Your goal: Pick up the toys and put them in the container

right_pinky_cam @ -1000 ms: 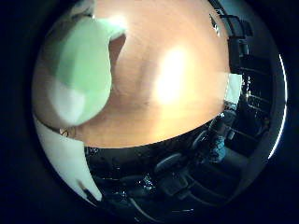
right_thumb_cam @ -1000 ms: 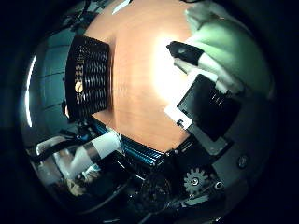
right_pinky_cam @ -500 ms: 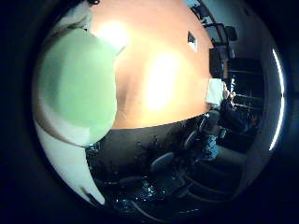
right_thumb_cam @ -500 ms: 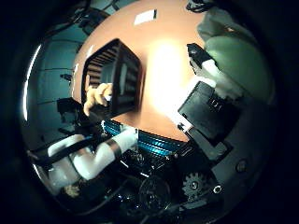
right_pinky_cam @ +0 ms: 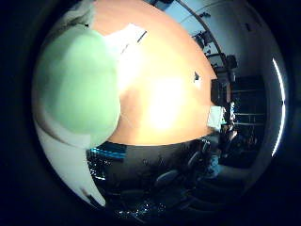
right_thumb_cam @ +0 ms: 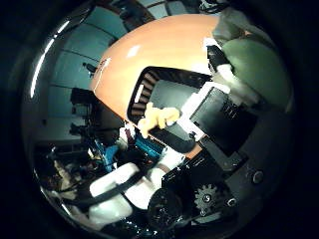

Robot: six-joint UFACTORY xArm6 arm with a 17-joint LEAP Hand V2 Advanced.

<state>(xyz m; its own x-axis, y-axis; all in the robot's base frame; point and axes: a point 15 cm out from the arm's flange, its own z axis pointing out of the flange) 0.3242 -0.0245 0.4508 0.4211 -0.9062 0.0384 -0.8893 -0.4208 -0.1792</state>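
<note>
The hand (right_thumb_cam: pixel 234 134) is curling tight around a green toy (right_pinky_cam: pixel 77 89), carrying it above the orange table (right_pinky_cam: pixel 164 103). The dark slatted container (right_thumb_cam: pixel 164 94) is sitting near the table's edge, a yellow toy (right_thumb_cam: pixel 157 118) inside. Best releasing squarely over the opening; the surface beyond is lying mostly bare.

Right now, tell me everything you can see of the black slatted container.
The black slatted container is a dark, open-topped basket with ribbed, slotted walls, apparently plastic. It sits on the orange wooden table near its edge, tilted in this view. A small yellow toy shows at its near rim; whether inside or on the rim is unclear. The hand overlaps one side.
</note>
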